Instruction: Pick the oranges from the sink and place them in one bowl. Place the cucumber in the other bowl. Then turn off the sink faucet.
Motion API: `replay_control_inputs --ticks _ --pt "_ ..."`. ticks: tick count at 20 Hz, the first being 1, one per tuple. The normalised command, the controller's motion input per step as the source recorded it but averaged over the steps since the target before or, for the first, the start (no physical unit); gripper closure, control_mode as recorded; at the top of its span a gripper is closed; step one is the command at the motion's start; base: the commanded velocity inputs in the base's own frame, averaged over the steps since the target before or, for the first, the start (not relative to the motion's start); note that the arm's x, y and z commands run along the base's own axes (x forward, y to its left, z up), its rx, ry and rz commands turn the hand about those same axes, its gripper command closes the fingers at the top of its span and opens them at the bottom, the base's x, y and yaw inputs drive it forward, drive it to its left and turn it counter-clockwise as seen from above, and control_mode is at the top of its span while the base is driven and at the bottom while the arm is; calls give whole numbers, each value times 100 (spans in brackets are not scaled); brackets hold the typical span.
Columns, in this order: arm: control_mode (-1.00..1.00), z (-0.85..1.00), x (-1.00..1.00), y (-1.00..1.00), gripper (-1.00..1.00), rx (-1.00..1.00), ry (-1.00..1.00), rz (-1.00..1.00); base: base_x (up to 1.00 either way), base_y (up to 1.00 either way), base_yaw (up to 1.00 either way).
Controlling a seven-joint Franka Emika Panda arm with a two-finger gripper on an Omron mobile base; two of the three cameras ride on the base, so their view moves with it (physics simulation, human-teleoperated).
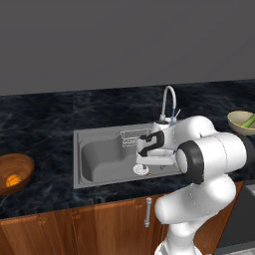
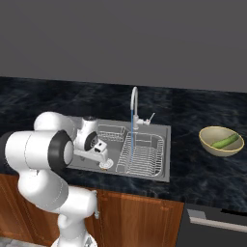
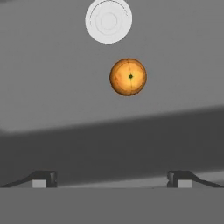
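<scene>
Because one orange [image 3: 127, 77] lies on the sink [image 1: 99, 162] floor near the drain [image 3: 108, 20], the gripper [image 3: 111, 178] hangs to the near side of it, jaws spread wide and empty.

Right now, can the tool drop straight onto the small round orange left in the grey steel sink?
Probably not: the open tool hangs to the near side of the small round orange beside the drain, nothing between them.

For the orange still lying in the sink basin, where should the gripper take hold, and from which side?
Best guess: across the widest middle of the orange, coming straight down from above. It is a plain ball lying free on the flat floor of the sink, beside the round drain and apparently clear of the walls, so no side is favoured. The open gripper looks down on it, with the orange above centre in the hand view.
</scene>
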Motion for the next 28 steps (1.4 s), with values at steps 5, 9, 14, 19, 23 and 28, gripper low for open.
replay_control_inputs --ticks 5,9,14,19,23,28 --pt "-100 -13 0 -4 -100 1 -4 0 0 0 0" --pt "-100 -6 5 0 -100 0 0 0 0 0 0" --pt "-100 0 23 1 -100 0 0 -1 0 0 0" --pt "-100 0 23 0 -100 0 0 -1 0 0 0" --pt "-100 0 22 0 -100 0 0 -1 0 0 0" --pt "-100 0 18 -3 -100 0 0 -3 0 0 0"
